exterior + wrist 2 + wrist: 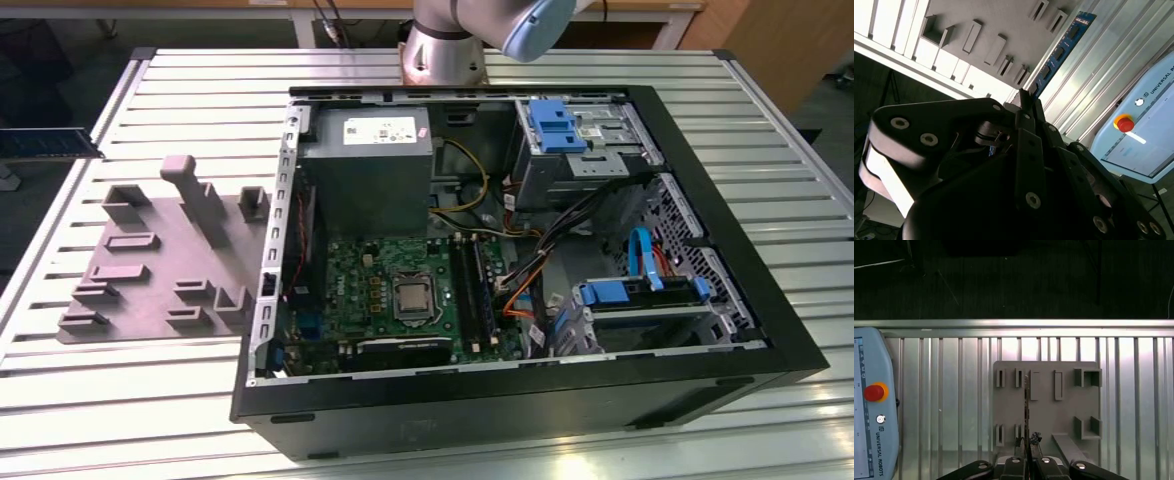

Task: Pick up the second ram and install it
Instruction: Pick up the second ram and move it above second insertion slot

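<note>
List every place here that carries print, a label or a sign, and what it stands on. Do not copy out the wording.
On the teach pendant: lettering and a small sign near its red button; screen rows too small to read.
On the power supply: a white label, print too small to read.
On the second ram, gripped in the hand: a pale marking at its far end, unreadable.

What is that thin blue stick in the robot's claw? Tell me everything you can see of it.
The second ram is a thin, narrow blue circuit board with a row of black chips along one face. The gripper pinches one end, so the rest juts straight out beyond it, with the grey slotted holder and the ribbed metal table behind it.
</note>
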Tool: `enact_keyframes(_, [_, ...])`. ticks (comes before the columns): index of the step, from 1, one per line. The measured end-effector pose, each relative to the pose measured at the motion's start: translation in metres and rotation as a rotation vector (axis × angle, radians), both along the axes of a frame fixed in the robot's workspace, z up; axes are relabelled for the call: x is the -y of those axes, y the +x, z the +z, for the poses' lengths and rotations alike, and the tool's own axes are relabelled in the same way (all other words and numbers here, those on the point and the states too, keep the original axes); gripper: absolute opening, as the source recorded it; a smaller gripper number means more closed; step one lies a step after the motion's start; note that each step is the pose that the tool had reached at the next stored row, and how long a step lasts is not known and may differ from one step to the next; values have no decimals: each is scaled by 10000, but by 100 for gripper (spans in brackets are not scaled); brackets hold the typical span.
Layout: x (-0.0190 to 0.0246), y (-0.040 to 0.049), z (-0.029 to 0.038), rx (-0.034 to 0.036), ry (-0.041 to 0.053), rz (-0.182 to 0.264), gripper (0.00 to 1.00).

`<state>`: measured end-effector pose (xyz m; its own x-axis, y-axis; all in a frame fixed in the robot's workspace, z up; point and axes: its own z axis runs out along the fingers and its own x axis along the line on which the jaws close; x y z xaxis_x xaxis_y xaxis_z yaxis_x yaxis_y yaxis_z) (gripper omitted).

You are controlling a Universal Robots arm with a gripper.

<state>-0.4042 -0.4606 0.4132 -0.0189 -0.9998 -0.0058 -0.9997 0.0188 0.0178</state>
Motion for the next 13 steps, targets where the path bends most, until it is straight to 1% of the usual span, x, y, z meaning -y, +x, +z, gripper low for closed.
enact_keyframes(5, [0,0,15,-3,-2,0,14])
enact_keyframes(10, [-1,0,77,0,-7,0,14])
enact_keyframes(13, [-1,0,79,1,-8,0,14])
